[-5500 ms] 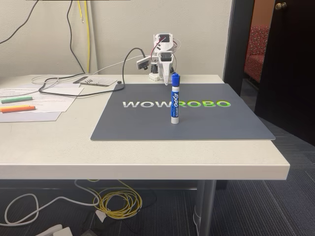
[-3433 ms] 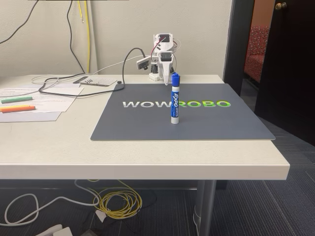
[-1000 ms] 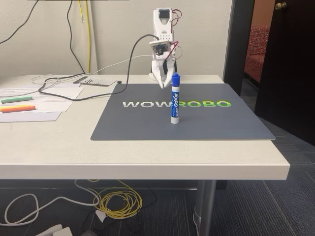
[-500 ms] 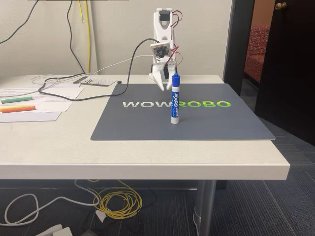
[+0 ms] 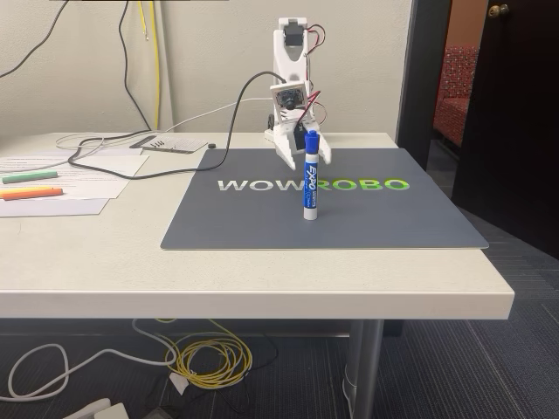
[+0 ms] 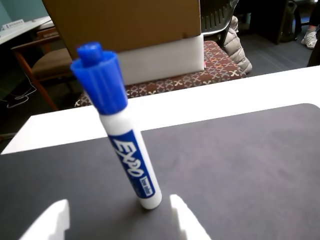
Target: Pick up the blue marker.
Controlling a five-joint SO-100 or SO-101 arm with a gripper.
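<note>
Marker (image 5: 309,175) stands up on gray mat (image 5: 367,218), cap on top, white end down; hides part of gripper (image 5: 306,160) behind it in fixed view
Wrist view: two white fingertips (image 6: 186,218) cut off at bottom edge, marker (image 6: 124,150) just past gap between them, not touched
Jaws wide apart, hold nothing
Marker label reads "EXPO"; smaller words under it too tiny to read
Mat reads "WOWROBO", white then green
Two more markers (image 5: 31,185) lie on papers (image 5: 87,175) far left, names too small to read

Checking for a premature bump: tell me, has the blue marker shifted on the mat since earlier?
No. The blue marker stands upright at the same spot, just left of the green ROBO lettering; the open pincer hasn't displaced it.
</note>
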